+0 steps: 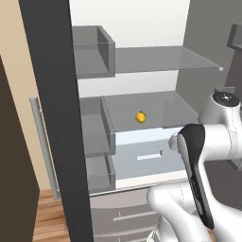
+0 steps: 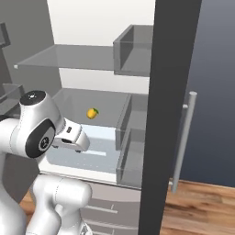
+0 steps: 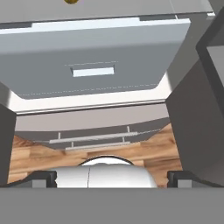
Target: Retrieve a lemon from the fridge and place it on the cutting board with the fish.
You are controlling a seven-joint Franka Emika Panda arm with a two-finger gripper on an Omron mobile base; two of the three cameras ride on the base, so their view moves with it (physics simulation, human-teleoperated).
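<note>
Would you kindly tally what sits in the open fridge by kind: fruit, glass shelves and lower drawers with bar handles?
Fruit: 1, the lemon on the middle glass shelf.
Glass shelves: 2, the upper glass shelf and the middle one.
Lower drawers with bar handles: 2 handles show, so I count 2.
Total: 5.

fridge (image 1: 142,28): doors open | lemon (image 1: 140,117): on middle glass shelf (image 1: 156,113) | arm (image 1: 198,156): lower right
</note>
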